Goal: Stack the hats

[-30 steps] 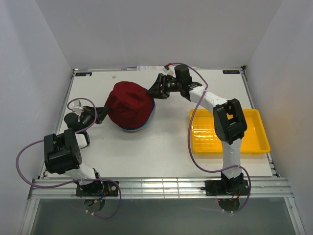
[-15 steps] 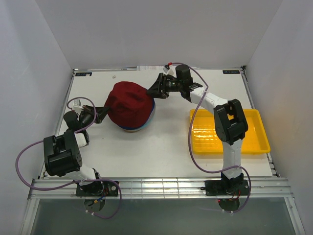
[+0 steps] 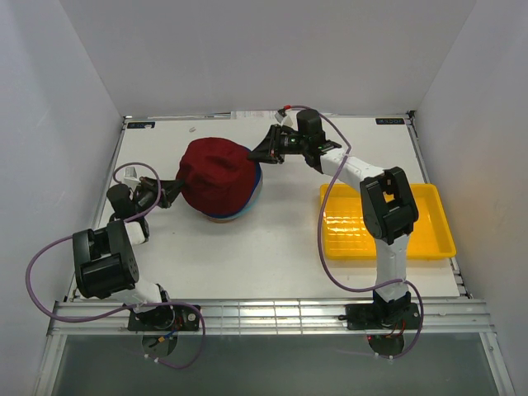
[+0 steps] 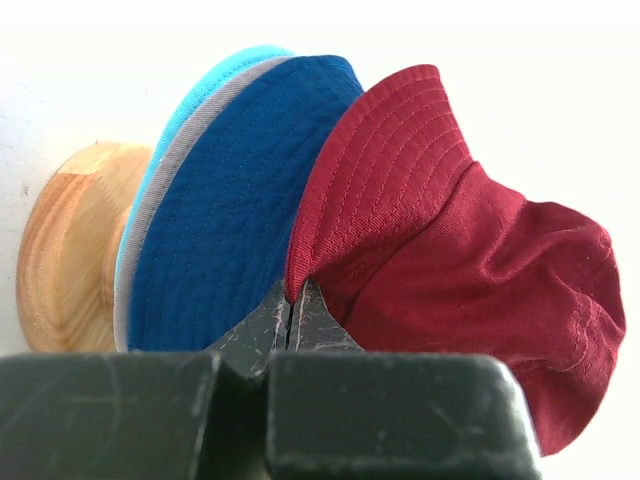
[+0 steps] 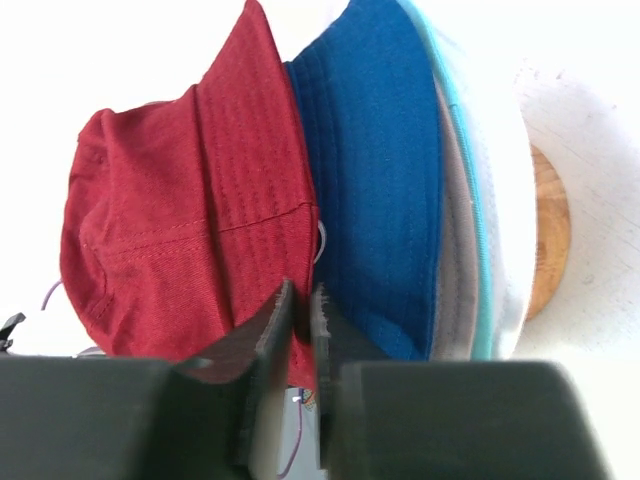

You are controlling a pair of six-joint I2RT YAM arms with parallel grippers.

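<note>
A dark red hat (image 3: pixel 216 175) tops a stack on a wooden stand (image 4: pixel 65 250). Under it lie a royal blue hat (image 4: pixel 230 200), a grey one (image 4: pixel 150 210) and a teal one (image 4: pixel 215 80). My left gripper (image 3: pixel 177 188) is at the stack's left side, shut (image 4: pixel 290 298) on the edge of the red hat's (image 4: pixel 450 260) brim. At the far right side of the stack, my right gripper (image 3: pixel 256 154) is shut (image 5: pixel 303 295) on the red hat's (image 5: pixel 180 220) brim, beside the blue hat (image 5: pixel 370 180).
A yellow tray (image 3: pixel 346 227) sits on the table at the right, partly behind my right arm. White walls close the table in at the back and both sides. The stand's wooden base (image 5: pixel 550 230) shows behind the hats.
My right gripper's jaws have closed on the red hat's brim. The left gripper stays shut on the brim and has barely moved.
</note>
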